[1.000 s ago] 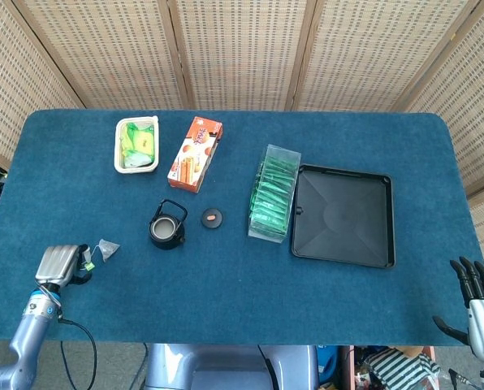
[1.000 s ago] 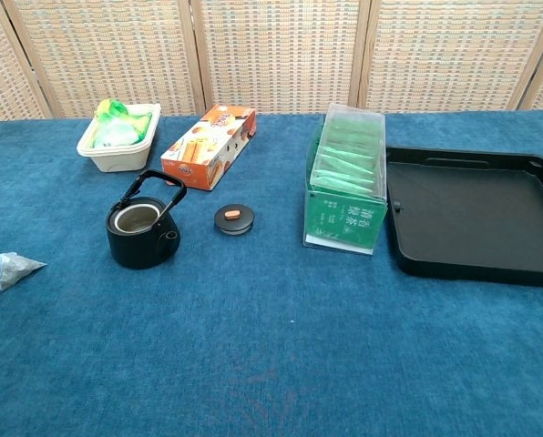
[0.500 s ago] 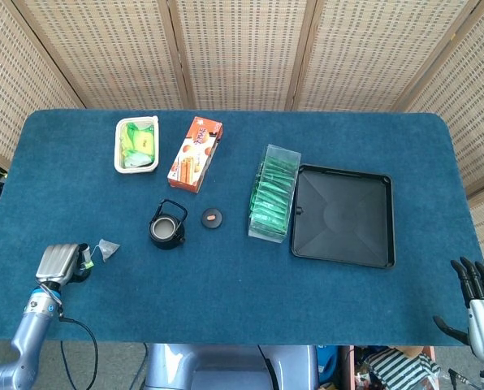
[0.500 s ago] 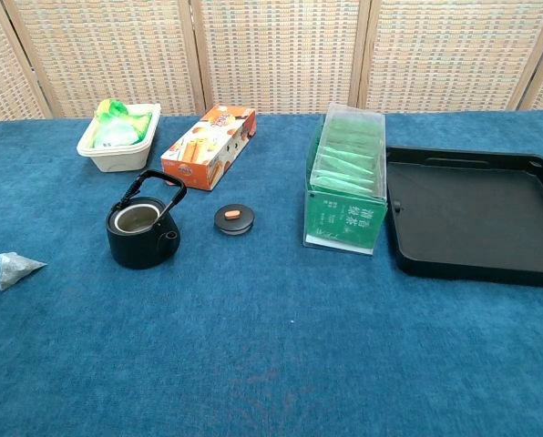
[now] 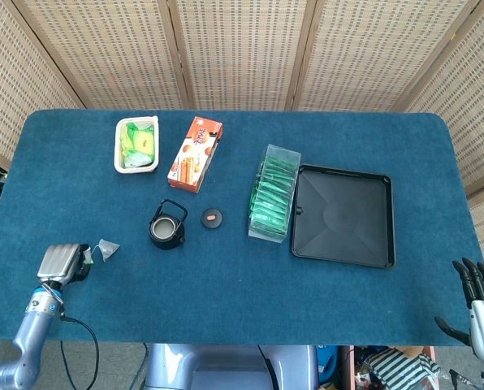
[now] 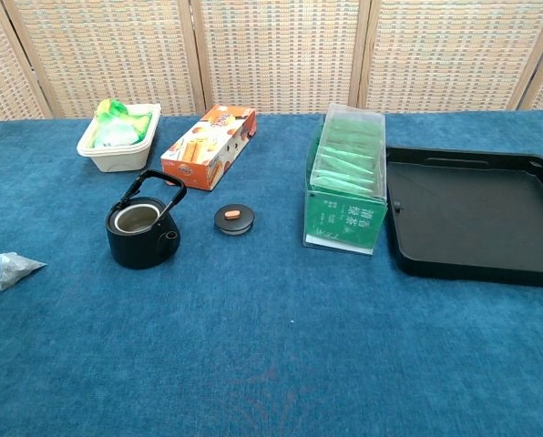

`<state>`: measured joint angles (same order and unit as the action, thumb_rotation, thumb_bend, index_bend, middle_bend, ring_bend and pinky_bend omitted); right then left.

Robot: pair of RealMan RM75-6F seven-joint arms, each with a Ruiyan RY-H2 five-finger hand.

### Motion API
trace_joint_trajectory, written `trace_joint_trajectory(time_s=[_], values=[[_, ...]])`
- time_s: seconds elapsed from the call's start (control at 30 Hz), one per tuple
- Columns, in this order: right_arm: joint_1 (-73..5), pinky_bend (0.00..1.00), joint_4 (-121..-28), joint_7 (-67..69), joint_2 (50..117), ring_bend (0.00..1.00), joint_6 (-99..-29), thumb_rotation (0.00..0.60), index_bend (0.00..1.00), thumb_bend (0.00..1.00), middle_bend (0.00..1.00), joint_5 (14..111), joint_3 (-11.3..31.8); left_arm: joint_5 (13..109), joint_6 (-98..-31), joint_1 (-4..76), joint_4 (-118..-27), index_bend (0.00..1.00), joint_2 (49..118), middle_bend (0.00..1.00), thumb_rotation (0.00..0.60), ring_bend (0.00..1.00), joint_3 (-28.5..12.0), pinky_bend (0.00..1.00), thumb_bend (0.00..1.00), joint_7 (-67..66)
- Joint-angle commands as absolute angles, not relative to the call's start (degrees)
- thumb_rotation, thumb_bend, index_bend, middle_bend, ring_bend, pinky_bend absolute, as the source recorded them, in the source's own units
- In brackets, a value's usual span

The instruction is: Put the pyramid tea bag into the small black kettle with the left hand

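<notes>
The left fingers have closed further since earlier: left hand stays low beside the tea bag, fingers curled, empty as far as shows. Tea bag lies on the tabletop, left of the open kettle. Right hand fingers spread, empty.
</notes>
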<state>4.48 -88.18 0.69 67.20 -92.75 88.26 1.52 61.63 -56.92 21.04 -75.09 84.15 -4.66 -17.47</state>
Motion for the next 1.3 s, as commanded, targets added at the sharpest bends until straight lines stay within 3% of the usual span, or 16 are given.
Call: trace_joint_trajectory(time_s=[0.03,0.77,1.3], values=[[4.6,0.06,-88.2,0.6,67.2,0.00,-92.8,0.600,0.11,0.02,0.15,88.2,1.6,61.5,-56.8,21.2,-75.0,0.57,84.3,0.67,0.600,0.56,-4.8,0.63,0.49,-17.4],[4.7,0.06,-88.8,0.0,67.0,0.00,-93.1,0.600,0.11,0.02,0.15,88.4,1.8,61.7,-56.8,21.5,-74.3,0.69,84.6,0.69,0.600,0.57,-5.4,0.63,0.51,-13.6],[4.2,0.06,-88.3,0.5,67.4,0.00,-92.7,0.600,0.11,0.02,0.15,88.7,2.0,66.6,-63.2,19.7,-83.8,0.72,78.1,0.70,0.600,0.58,-6.7,0.63,0.51,-8.5]])
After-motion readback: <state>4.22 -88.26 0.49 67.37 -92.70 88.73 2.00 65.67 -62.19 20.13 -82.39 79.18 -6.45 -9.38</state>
